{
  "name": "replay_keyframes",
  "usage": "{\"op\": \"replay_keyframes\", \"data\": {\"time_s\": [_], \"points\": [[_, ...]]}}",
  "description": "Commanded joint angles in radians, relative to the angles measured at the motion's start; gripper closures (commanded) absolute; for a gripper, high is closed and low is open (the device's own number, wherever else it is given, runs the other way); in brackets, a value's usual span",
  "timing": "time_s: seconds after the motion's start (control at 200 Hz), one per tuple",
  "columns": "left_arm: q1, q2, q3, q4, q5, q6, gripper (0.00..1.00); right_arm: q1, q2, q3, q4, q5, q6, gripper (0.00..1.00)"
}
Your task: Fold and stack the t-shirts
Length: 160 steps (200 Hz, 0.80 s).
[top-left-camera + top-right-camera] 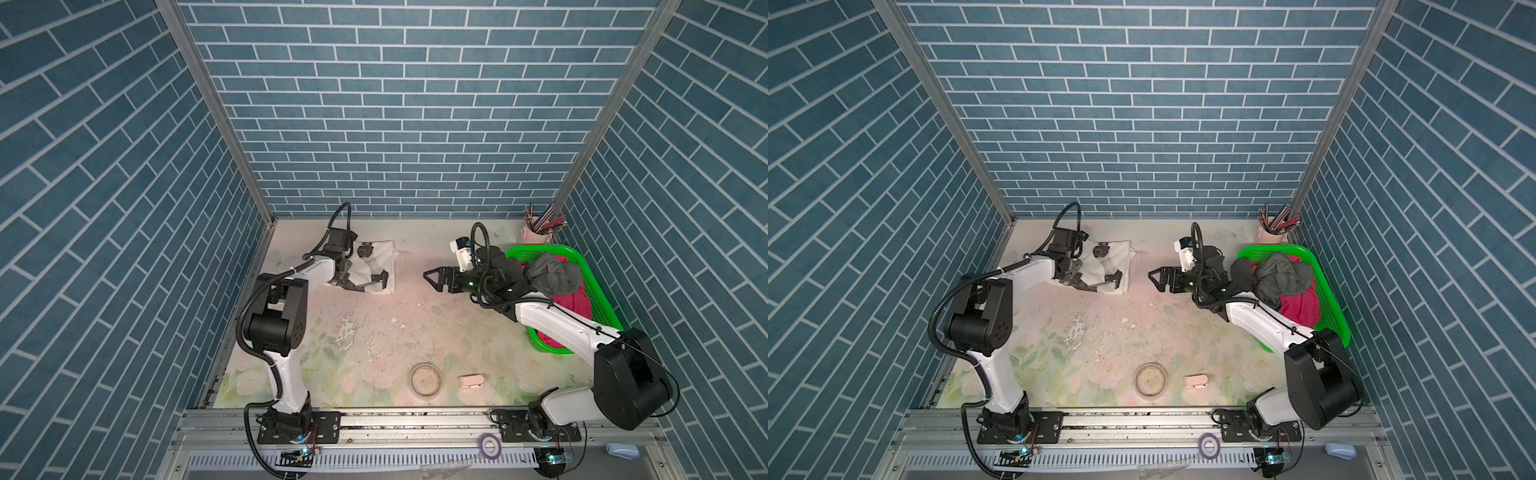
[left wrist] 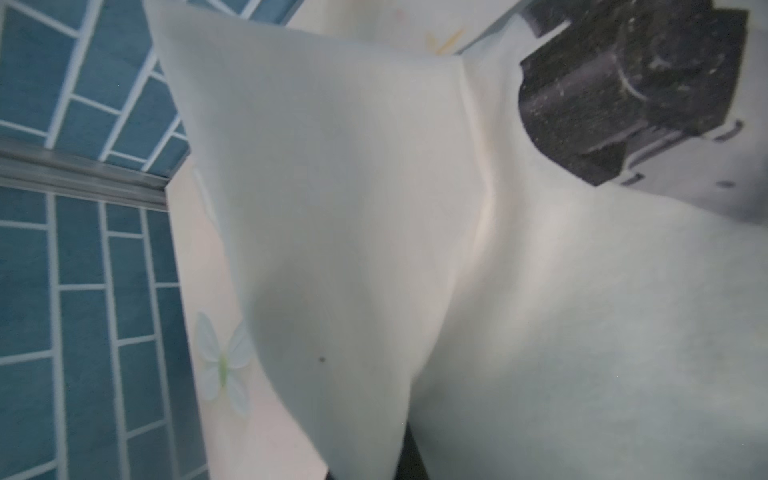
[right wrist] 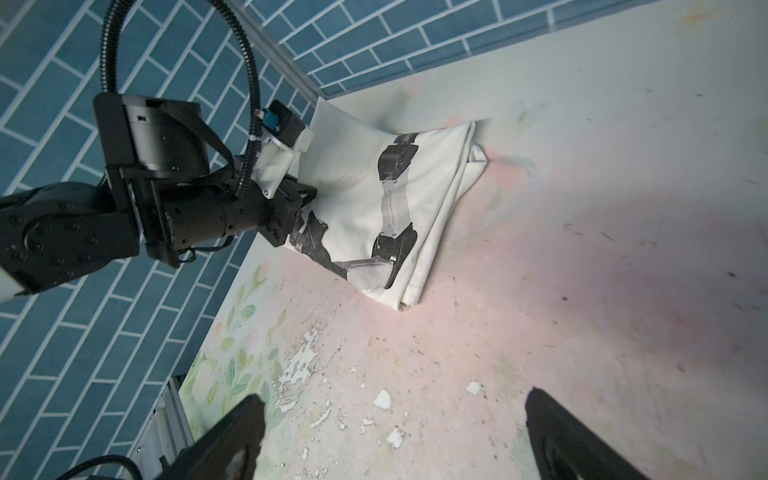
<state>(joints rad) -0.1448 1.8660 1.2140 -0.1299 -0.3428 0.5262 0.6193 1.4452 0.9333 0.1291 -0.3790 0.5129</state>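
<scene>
Cream t-shirt (image 1: pixel 388 257), folded, printed with black figures, lies at 10 o'clock on the table. Left gripper (image 3: pixel 308 198) is pinching its near-left edge, and the cloth rises into the jaws. Right gripper (image 1: pixel 431 278) hangs above bare table toward 1 o'clock, jaws spread, holding nothing. Dark grey t-shirt (image 1: pixel 548 276) lies crumpled over the magenta t-shirt (image 1: pixel 575 305) in the green mesh basket (image 1: pixel 544 248) at 3 o'clock.

Folded shirt (image 1: pixel 386 257) left, basket (image 1: pixel 598 299) right
</scene>
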Motion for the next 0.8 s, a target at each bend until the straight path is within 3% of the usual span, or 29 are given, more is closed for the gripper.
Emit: {"op": "replay_keyframes", "data": {"time_s": [0.0,0.205,0.355,0.5,0.795], "points": [[0.05,-0.055,-0.043,0.135,0.045,0.195,1.0,0.069,0.049,0.054,0.08,0.064,-0.054,0.01],[0.184,-0.036,-0.024,0.129,0.227,0.225,1.0,0.14,0.187,0.188,0.079,0.051,-0.022,0.01],[0.266,-0.005,-0.009,0.173,0.275,0.326,1.0,0.156,0.257,0.245,0.063,0.014,0.01,0.01],[0.317,0.033,0.026,0.201,0.213,0.349,1.0,0.163,0.289,0.284,0.014,0.003,0.009,0.01],[0.402,0.093,0.072,0.217,0.246,0.259,1.0,0.166,0.318,0.313,-0.013,-0.003,0.022,0.02]]}}
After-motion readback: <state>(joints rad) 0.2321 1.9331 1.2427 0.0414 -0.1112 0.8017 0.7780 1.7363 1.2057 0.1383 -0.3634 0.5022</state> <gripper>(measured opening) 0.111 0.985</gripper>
